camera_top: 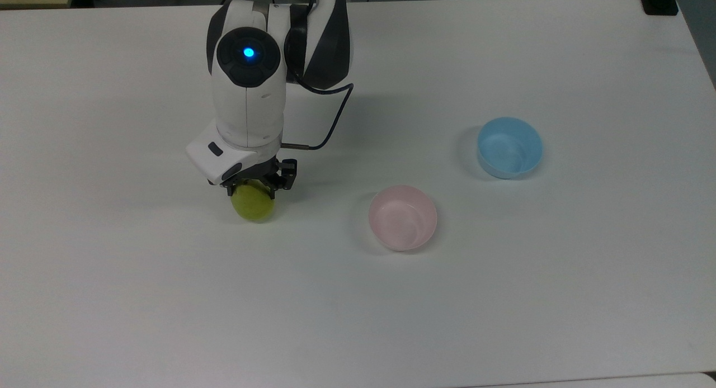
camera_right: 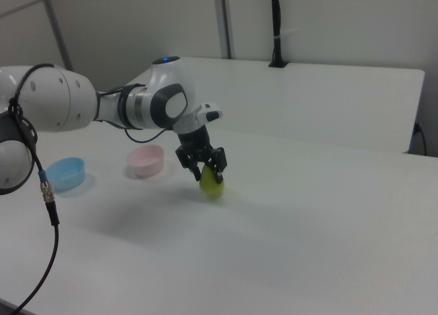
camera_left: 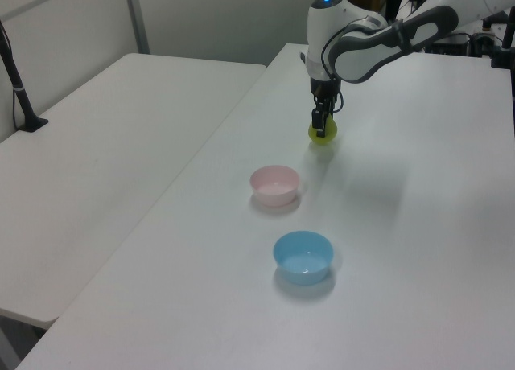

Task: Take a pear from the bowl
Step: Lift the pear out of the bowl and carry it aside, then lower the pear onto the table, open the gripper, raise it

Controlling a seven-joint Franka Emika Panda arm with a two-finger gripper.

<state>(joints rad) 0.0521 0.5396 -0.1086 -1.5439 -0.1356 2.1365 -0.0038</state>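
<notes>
I can read no text anywhere — no label, brand, number or sign. The arm (camera_top: 249,97) has plain white and dark casing with a round blue light on top, which is not a legible mark. Both bowls — pink (camera_top: 403,217) and blue (camera_top: 509,147) — are unmarked, and so is the table (camera_top: 503,298).
</notes>
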